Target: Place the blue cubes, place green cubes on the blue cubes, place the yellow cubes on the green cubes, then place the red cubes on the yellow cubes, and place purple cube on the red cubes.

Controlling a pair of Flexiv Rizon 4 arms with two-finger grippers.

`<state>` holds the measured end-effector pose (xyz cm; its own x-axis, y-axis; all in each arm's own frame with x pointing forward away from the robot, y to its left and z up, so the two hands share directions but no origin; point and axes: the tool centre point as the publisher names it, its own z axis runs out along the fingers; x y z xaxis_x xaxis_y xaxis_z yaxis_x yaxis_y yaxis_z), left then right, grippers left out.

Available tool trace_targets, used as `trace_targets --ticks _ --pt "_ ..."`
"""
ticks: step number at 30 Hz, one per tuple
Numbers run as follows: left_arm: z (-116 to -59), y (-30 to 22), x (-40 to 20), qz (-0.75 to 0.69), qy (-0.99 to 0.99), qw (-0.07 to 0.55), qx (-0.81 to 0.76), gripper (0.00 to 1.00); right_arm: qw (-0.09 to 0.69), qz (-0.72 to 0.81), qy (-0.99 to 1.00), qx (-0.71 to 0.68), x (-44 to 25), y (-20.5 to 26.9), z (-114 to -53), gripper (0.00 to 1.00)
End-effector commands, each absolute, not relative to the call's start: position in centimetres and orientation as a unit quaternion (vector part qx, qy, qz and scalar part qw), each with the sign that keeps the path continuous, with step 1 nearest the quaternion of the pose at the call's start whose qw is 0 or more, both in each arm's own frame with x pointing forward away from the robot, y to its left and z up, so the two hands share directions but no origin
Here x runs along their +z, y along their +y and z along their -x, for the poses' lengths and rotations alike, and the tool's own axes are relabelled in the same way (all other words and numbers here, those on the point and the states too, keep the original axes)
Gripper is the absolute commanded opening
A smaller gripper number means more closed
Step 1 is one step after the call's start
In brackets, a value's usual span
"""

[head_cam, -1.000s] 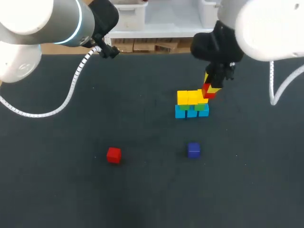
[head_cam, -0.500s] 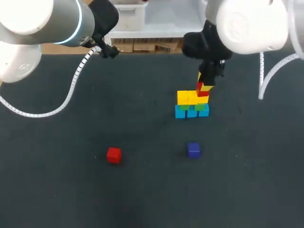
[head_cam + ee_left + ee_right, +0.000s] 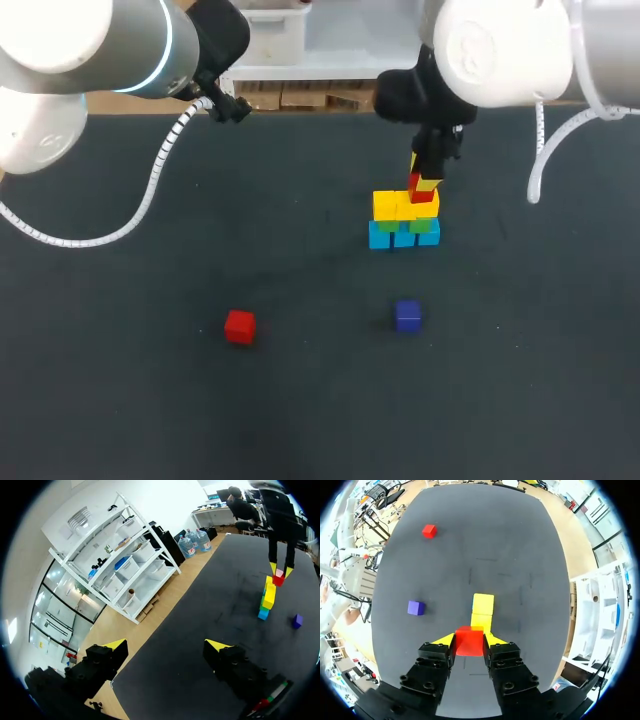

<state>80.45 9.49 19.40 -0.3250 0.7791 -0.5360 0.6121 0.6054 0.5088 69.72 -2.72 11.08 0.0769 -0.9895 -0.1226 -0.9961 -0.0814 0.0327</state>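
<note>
- Toward the table's [image 3: 120, 400] far edge, right gripper [image 3: 469, 642] pinches a red cube [image 3: 421, 191] just over the yellow cubes [image 3: 395, 205].
- Released off-centre, it could tip off.
- Left gripper [image 3: 165, 647] hangs spread, empty.

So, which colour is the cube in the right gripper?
A red cube, clearest in the right wrist view.

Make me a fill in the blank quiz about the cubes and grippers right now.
The cube clamped in the right gripper is ____.
The stack's bottom cubes are ____.
The left gripper is empty and ____.
Besides the loose red cube, the table holds one loose cube coloured ____.
Missing words: red, blue, open, purple.
</note>
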Motion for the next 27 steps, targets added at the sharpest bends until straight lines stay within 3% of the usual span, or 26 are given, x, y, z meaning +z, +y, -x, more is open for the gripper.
trace_targets --ticks 1,27 --pt "-80.61 9.52 19.43 -0.433 0.807 0.389 0.106 1.0 0.027 0.732 0.678 0.056 10.88 -2.8 -69.89 0.0" --pt "-80.61 9.52 19.43 -0.433 0.807 0.389 0.106 1.0 0.025 0.733 0.678 0.051 10.03 -2.1 -70.79 0.0"
